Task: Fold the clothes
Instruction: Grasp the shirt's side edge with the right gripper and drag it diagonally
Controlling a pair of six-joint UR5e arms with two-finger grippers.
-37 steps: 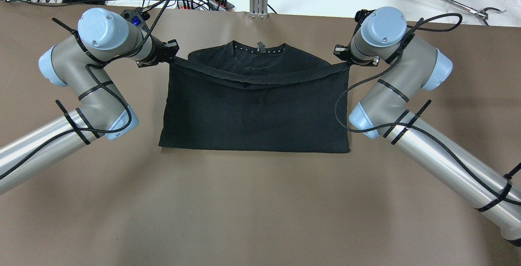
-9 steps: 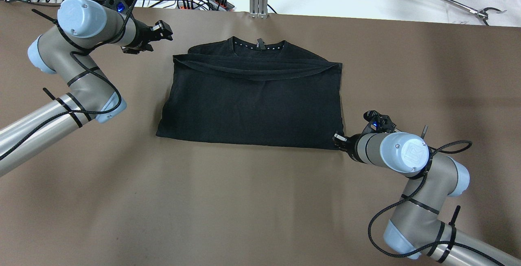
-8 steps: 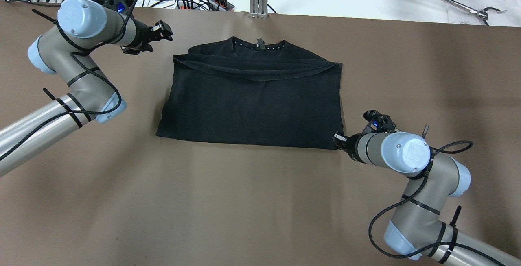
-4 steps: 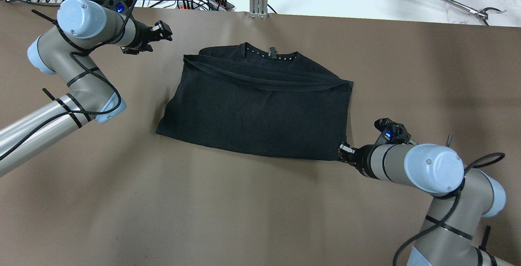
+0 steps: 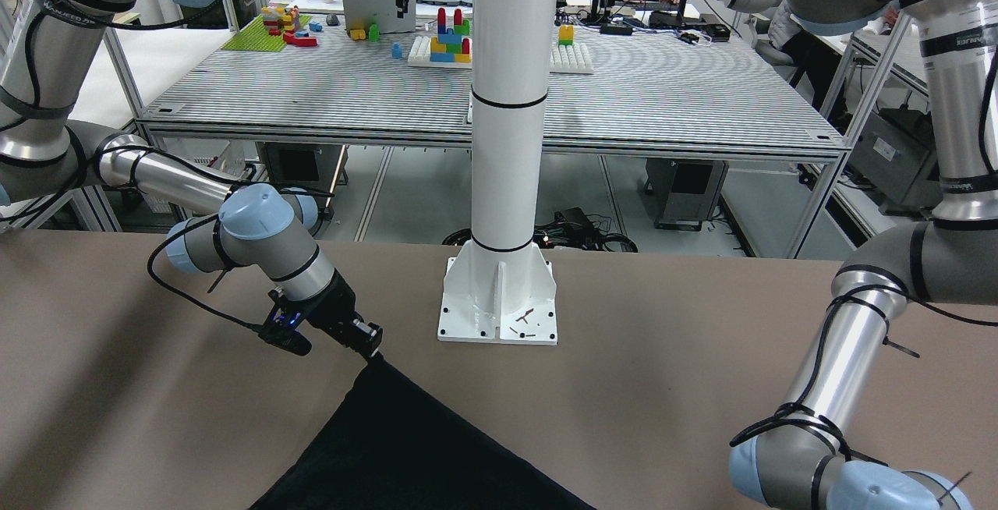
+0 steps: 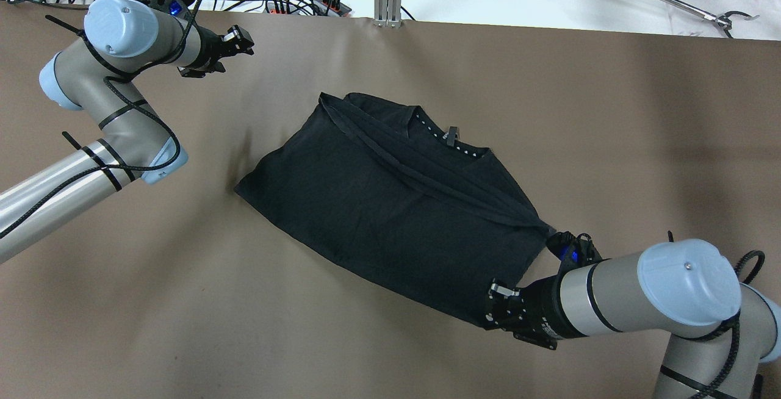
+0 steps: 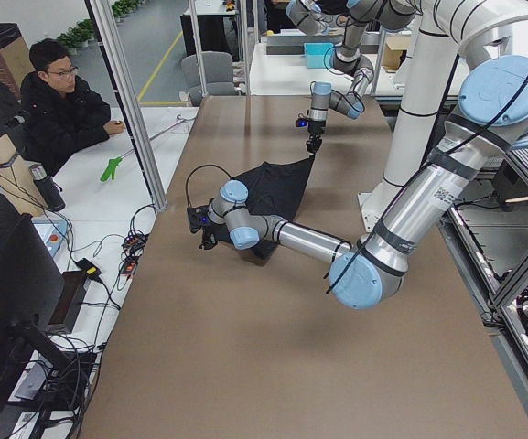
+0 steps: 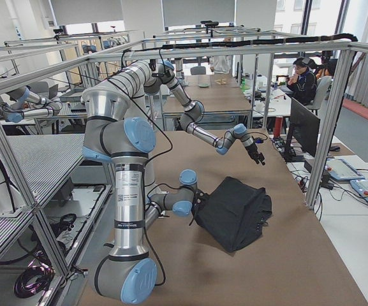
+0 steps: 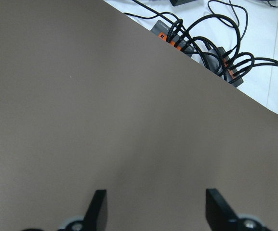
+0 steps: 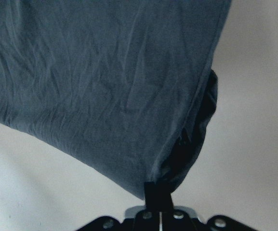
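Observation:
The clothes are a black T-shirt folded in half, lying askew on the brown table, collar toward the far right. My right gripper is shut on its near right corner; the right wrist view shows the fabric bunched into the closed fingertips. From the front, that gripper pinches the tip of the garment. My left gripper hovers open over bare table at the far left, well clear of the shirt. Its fingers stand wide apart with nothing between them.
The white pillar rises from its base plate at the robot's side of the table. Power strips and cables lie beyond the far edge. A person sits beside the table's far side.
The right gripper has pulled the shirt's corner toward the robot, swinging the whole garment clockwise and to the right. The left gripper, which let go of the hem earlier, has barely moved.

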